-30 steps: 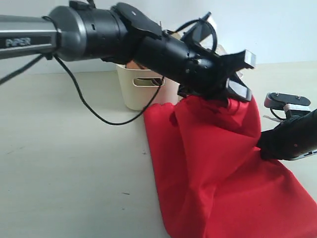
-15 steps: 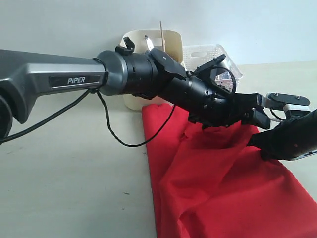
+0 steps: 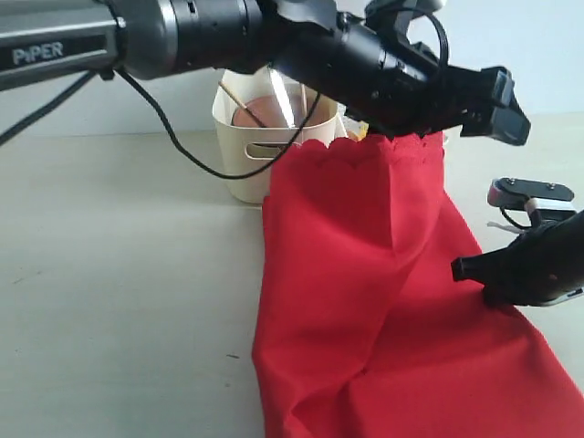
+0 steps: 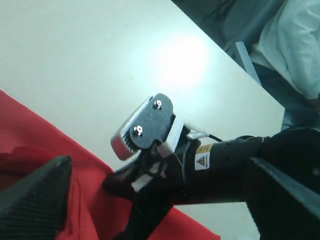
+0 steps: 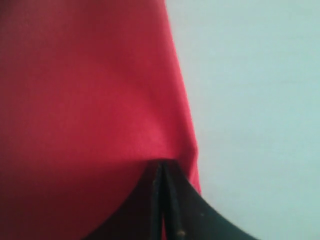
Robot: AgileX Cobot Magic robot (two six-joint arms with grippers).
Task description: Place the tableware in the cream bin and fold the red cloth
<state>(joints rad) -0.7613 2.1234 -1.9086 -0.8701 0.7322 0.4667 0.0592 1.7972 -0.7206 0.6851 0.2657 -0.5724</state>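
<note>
**Grip state.** The left gripper [image 3: 495, 105] hangs over the far right end of the red cloth [image 3: 365, 301]. Its fingers [image 4: 35, 200] are spread wide and hold nothing. The right gripper [image 3: 463, 269] is fully closed, and its tip appears to pinch the cloth's right edge.

**Location.** The cloth lies on the table [image 3: 119, 274], running from near centre to the far side. Its scalloped far edge stands raised just right of the cream bin [image 3: 239, 169]. What props that edge up cannot be seen. A brown plate [image 3: 251, 115] and chopsticks [image 3: 234, 94] stick out of the bin.

**Hazards, as judged.**
- With the left fingers empty, the raised edge may slump and spoil the fold line.
- The right pinch takes only a thin margin of fabric, so a pull could slip it free.
- The left arm's cable [image 3: 196, 157] hangs in front of the bin, and a sweep could snag the rim or the chopsticks.
- The two arms work close together, so contact between them is possible.

**Markings.** "PiPER" [image 3: 41, 53] is written on the left arm. The right arm carries a yellow warning label [image 4: 202, 161], whose text is too small to read.
</note>
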